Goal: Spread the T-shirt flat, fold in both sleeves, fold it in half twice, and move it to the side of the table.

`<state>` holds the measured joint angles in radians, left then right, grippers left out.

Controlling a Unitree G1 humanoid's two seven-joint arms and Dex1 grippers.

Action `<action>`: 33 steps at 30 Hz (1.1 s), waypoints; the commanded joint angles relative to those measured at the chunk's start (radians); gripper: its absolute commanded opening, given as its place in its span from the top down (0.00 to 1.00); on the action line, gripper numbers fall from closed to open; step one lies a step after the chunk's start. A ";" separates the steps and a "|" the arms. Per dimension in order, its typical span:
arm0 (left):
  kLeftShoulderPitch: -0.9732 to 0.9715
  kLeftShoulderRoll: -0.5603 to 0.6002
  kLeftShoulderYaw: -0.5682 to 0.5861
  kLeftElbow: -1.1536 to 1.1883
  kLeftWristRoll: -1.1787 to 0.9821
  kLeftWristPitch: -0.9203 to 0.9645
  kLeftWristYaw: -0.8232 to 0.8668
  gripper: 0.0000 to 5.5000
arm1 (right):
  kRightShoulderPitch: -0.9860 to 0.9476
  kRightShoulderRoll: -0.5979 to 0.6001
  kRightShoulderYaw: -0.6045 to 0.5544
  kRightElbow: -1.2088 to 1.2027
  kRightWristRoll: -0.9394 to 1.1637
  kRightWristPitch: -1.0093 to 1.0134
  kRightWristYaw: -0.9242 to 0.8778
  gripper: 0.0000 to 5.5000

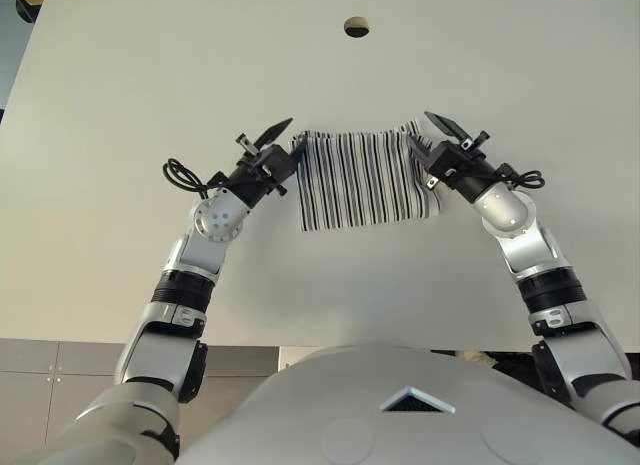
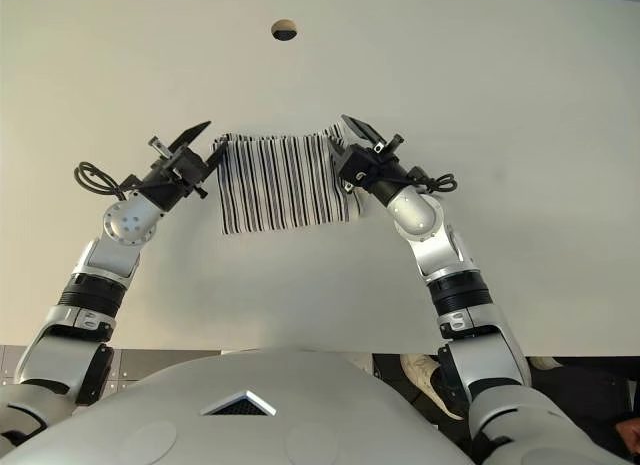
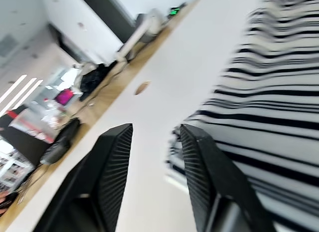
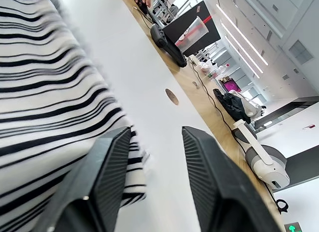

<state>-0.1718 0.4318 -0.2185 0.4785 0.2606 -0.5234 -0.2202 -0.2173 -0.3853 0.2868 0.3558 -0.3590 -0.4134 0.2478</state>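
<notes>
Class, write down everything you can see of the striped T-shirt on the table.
The T-shirt is soft cloth with black and white stripes, folded into a rough rectangle and lying flat on the white table. Its far right corner is slightly bunched. The left gripper and right gripper, both open, sit at its far corners; whether they touch it is unclear.

a white table [image 1: 120,85] with a round hole [image 1: 356,27] near its far edge; long ceiling lights [image 4: 239,33] run over a cluttered room behind.

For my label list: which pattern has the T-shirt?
The T-shirt has black-and-white stripes; left eye view shows it best.
</notes>
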 commanded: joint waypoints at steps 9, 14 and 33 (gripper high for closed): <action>-0.053 0.046 0.087 0.180 0.132 0.046 0.289 0.36 | 0.056 0.069 0.048 -0.293 0.064 0.040 0.057 0.43; -0.048 -0.030 0.200 0.122 -0.014 0.045 0.351 0.28 | 0.041 0.137 0.141 -0.139 0.123 0.110 0.185 0.43; -0.157 -0.265 0.356 0.240 -0.283 -0.050 0.351 0.28 | -0.407 0.018 -0.635 0.938 0.630 0.373 -0.461 0.43</action>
<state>-0.2703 0.2057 0.1119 0.6549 0.0031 -0.5295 0.0993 -0.6839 -0.2333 -0.2059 1.1736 0.1891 -0.0923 -0.0491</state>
